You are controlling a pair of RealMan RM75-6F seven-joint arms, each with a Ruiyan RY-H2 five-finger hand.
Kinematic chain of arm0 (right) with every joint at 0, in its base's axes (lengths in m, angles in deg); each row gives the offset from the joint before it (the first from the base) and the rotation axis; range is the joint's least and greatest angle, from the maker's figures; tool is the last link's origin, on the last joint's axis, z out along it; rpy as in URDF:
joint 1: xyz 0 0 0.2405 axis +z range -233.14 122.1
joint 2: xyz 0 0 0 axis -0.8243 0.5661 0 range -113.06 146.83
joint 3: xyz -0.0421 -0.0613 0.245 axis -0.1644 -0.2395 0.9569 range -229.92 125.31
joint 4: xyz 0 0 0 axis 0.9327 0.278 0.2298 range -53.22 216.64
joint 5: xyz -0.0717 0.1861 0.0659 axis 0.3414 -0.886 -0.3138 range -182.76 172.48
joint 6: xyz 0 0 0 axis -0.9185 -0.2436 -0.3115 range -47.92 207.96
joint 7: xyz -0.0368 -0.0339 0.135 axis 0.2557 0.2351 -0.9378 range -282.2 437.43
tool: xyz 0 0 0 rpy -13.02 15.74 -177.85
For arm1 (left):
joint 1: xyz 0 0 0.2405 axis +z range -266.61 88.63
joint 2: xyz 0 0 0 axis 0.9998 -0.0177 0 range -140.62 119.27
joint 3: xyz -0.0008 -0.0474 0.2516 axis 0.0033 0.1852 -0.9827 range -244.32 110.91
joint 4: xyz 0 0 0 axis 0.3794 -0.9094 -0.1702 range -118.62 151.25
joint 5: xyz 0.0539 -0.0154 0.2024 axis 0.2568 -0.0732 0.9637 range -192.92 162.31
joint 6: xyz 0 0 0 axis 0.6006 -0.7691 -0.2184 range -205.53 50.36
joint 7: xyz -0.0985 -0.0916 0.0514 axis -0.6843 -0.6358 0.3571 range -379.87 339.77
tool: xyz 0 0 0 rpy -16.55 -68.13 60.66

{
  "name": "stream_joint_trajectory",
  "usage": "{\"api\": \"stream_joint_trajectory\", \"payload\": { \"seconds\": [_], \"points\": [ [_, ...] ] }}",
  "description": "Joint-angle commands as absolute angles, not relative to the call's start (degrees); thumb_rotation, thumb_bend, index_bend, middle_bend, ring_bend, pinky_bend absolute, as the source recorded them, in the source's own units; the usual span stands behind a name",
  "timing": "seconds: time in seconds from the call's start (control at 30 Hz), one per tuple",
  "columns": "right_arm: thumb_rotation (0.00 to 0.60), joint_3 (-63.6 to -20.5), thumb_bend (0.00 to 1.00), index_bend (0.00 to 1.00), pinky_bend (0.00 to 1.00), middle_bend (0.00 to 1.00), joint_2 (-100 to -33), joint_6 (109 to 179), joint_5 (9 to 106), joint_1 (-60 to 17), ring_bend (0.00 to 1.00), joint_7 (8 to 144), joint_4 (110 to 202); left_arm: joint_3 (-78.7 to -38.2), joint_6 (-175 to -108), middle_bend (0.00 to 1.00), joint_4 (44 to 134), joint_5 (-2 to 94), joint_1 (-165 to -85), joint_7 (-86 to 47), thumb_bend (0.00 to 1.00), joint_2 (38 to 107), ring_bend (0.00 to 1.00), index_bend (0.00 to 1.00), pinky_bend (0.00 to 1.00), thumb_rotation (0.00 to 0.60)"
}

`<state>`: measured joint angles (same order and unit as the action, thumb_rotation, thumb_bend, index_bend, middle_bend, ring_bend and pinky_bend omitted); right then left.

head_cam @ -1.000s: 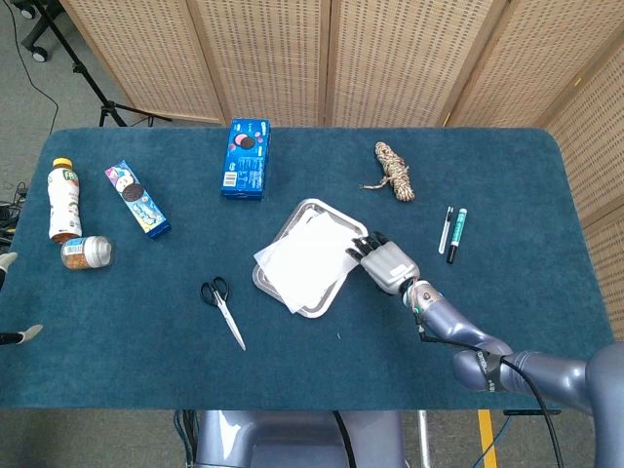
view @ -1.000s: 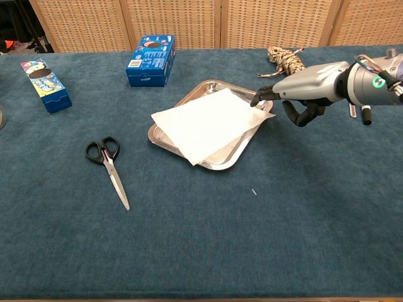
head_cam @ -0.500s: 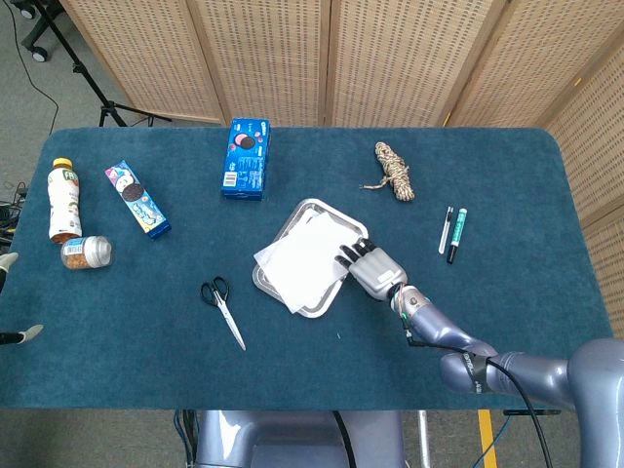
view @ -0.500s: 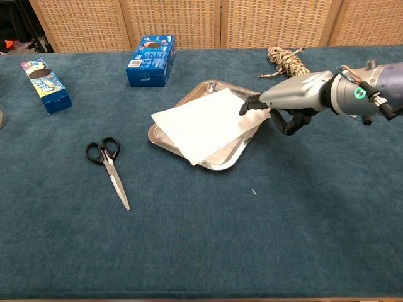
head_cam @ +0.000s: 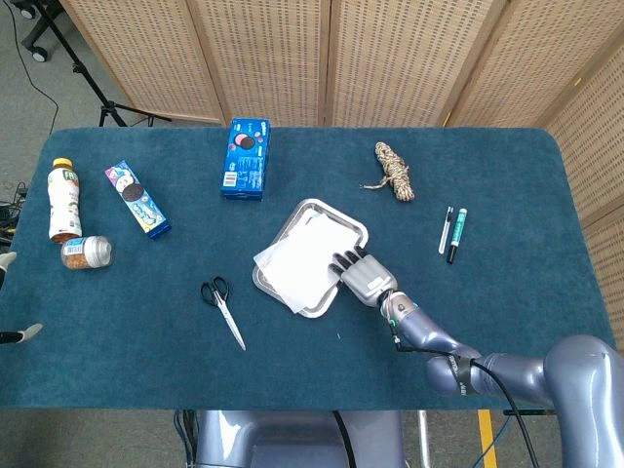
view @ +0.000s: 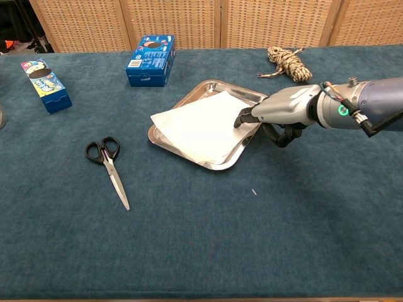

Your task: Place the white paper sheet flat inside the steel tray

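Note:
The steel tray [head_cam: 331,206] [view: 218,83] lies mid-table, turned at an angle. On it rests the white paper sheet [head_cam: 300,263] [view: 201,126], mostly within the rim, with its left corner sticking out over the tray's left edge. My right hand [head_cam: 363,277] [view: 280,113] reaches in from the right. Its extended fingertips [view: 243,117] press on the sheet's right corner inside the tray, while the thumb curls under, outside the rim. It holds nothing. My left hand's fingertips show at the left edge of the head view.
Scissors [head_cam: 222,307] [view: 108,165] lie left of the tray. A blue cookie box [head_cam: 245,158] [view: 150,60] sits behind it, and a rope bundle [head_cam: 393,171] [view: 286,61] at the back right. Two pens [head_cam: 451,232] lie right. A snack box [head_cam: 137,200], bottle [head_cam: 64,200] and jar [head_cam: 86,253] stand far left.
My right hand slid left and toward the near edge along the tray's right side, pushing the sheet's right corner down inside the rim. The sheet shifted slightly left.

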<state>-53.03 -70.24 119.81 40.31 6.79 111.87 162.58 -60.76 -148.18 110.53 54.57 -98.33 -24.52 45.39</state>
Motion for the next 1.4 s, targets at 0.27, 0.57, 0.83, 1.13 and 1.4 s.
{"api": "stream_joint_trajectory", "payload": {
  "seconds": [0.27,0.57,0.83,1.13,1.4],
  "points": [
    [0.6,-54.0,1.0,0.0,0.0,0.01,-71.7,120.4,40.5,7.3,0.0,113.9,160.1,-60.8,-148.0,0.0,110.5,54.5,-98.4,-24.5,0.0,45.4,0.0,0.0,0.0,0.6],
    [0.6,-54.4,1.0,0.0,0.0,0.01,-72.6,120.7,42.4,7.9,0.0,115.7,156.7,-60.8,-147.7,0.0,110.5,54.2,-98.6,-24.2,0.0,45.5,0.0,0.0,0.0,0.6],
    [0.6,-54.1,1.0,0.0,0.0,0.01,-74.1,120.4,43.2,7.9,0.0,116.4,153.5,-60.9,-147.5,0.0,110.6,54.0,-98.8,-23.9,0.0,45.5,0.0,0.0,0.0,0.6],
    [0.6,-54.2,1.0,0.0,0.0,0.01,-75.5,120.3,43.9,7.9,0.0,117.7,151.2,-60.9,-147.5,0.0,110.5,54.0,-98.7,-24.2,0.0,45.5,0.0,0.0,0.0,0.6],
    [0.6,-53.5,1.0,0.0,0.0,0.01,-77.2,120.2,44.0,7.9,0.0,118.5,148.4,-60.9,-147.5,0.0,110.5,54.1,-98.7,-24.4,0.0,45.4,0.0,0.0,0.0,0.6]
  ]
}}
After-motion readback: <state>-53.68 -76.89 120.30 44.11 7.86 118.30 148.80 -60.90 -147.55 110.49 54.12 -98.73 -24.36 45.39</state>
